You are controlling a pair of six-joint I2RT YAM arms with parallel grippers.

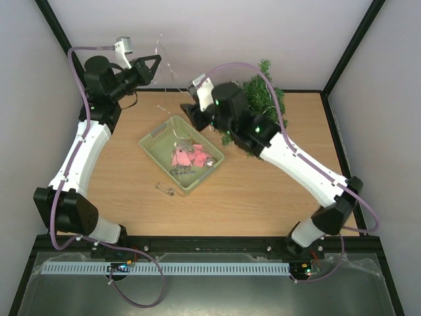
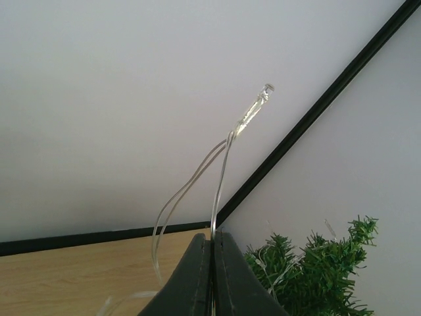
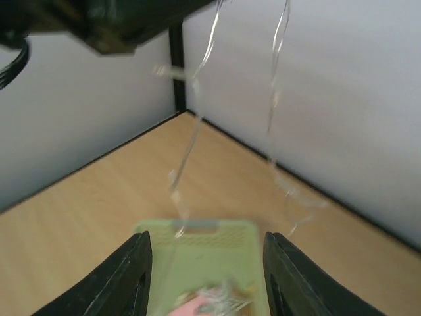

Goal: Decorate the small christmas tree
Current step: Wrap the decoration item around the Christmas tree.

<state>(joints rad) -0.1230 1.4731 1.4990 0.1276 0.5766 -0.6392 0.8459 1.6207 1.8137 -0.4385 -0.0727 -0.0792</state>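
The small christmas tree point(image 1: 265, 97) stands at the back right of the table, partly hidden behind my right arm; its green branches also show in the left wrist view point(image 2: 316, 276). My left gripper point(image 1: 150, 68) is raised at the back left, shut on a thin clear light string point(image 1: 172, 125) that runs up from the jaws point(image 2: 222, 174) and hangs down into the pale green basket point(image 1: 155, 138). My right gripper point(image 1: 189, 113) is open and empty point(image 3: 207, 270) above the basket's far end point(image 3: 197, 232). Strands of the string point(image 3: 189, 141) hang in front of it.
The basket holds pink ornaments point(image 1: 185, 158) and silvery pieces point(image 1: 209, 161). A small metallic piece point(image 1: 166, 189) lies on the wooden table in front of the basket. White walls with black frame posts enclose the back and sides.
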